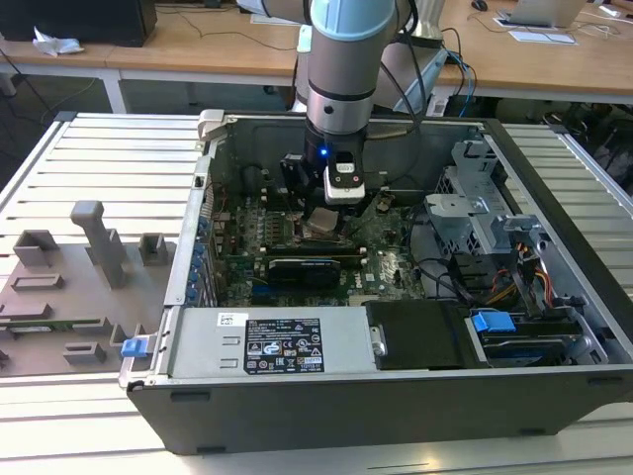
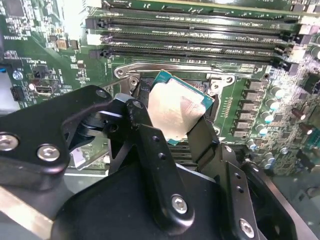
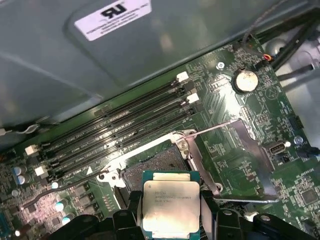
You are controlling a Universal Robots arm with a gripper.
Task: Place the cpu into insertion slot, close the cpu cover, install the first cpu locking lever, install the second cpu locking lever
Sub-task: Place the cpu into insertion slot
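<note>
Gripping the cpu (image 3: pixel 170 207) by two opposite edges, tool (image 3: pixel 170 216) clamped shut on it, metal top facing up. Hanging low inside the open case (image 1: pixel 554 178) on the bench (image 1: pixel 99 148), directly over the green board (image 3: pixel 235 105). Holding the chip just above the slot (image 3: pixel 150 169) and overlapping only part of it, with much of the dark socket centre uncovered in the first wrist view. Showing it askew to the socket frame in the second wrist view, apparently tilted rather than lying flat; contact with the frame impossible to judge. Judging from this, sitting in the first step of four, with the chip brought to the socket but not seated. Leaving the cover (image 3: pixel 205 167) swung open, lying just beside the slot, green board visible through its big opening, so no closing done. Leaving both locking wires undone too, by the look of it: lever (image 3: pixel 65 186) stretching out past one side of the socket near the memory slots (image 3: pixel 125 125), second lever (image 3: pixel 215 126) running along the open cover's edge, neither hooked down. Putting seating, cover and both levers all on the list of work left.
</note>
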